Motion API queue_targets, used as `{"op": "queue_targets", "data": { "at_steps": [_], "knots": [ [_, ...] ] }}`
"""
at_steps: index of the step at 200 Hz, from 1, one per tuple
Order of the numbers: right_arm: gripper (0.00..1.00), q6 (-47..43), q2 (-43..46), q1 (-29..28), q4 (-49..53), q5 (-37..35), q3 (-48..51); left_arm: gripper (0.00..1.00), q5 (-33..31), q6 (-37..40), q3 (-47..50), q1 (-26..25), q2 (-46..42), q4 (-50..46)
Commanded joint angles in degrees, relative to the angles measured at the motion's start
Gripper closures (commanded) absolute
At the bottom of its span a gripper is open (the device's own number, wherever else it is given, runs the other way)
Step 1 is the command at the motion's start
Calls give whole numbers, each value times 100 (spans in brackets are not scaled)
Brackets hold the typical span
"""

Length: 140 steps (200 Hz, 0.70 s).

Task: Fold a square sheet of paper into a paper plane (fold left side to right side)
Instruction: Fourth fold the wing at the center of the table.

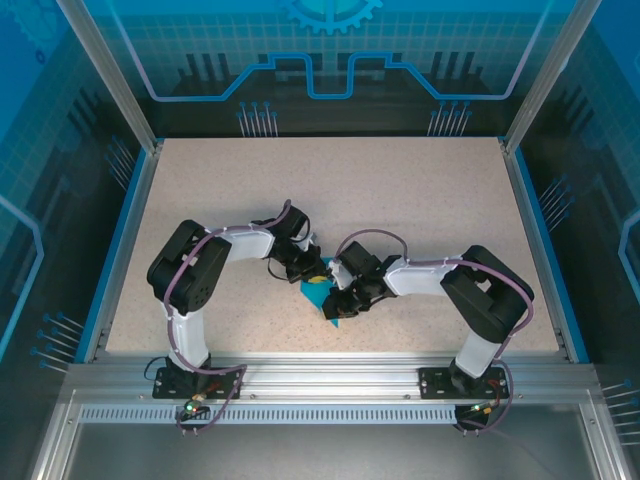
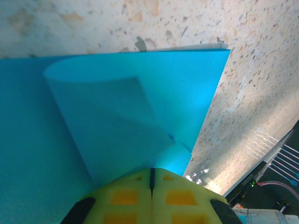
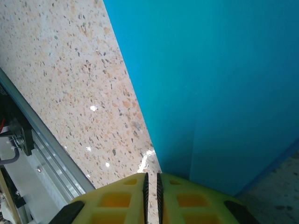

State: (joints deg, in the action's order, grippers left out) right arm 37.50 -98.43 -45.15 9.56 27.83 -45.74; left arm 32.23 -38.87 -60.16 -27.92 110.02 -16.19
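Left of centre in the overhead view, the left gripper [image 1: 311, 268] bears down on the teal paper [image 1: 320, 292], which lies on the speckled table [image 1: 420, 200] at mid-frame, low between the two arms. At the bottom of its wrist view the yellow pads [image 2: 126, 196] are pressed together. The tapering end of a lifted flap [image 2: 107, 130] runs into them, so the gripper looks clamped on that flap, which curls over in a soft roll at upper left, not yet creased.

The risk there, as I judge it: carried askew, the flap lands off the edge beneath and the crease sets crooked, or a hard pull tears the paper at the pinch.

Just right of centre, the right gripper [image 1: 346, 297] sits at the paper's lower edge. Its pads [image 3: 187, 196] are parted by a small gap, and whether paper is caught in it I cannot tell. If it pins nothing, the whole paper could slide with the left arm's pull.
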Motion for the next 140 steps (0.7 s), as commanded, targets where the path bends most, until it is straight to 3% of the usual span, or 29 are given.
{"op": "queue_targets", "data": {
  "at_steps": [1,140],
  "knots": [
    [85,12,-101,-117,311,-135,150,100,-367,-8,224,-15,178,-553],
    [85,160,337,-353,649,-232,594,100,-567,11,180,-13,335,-623]
  ]
}}
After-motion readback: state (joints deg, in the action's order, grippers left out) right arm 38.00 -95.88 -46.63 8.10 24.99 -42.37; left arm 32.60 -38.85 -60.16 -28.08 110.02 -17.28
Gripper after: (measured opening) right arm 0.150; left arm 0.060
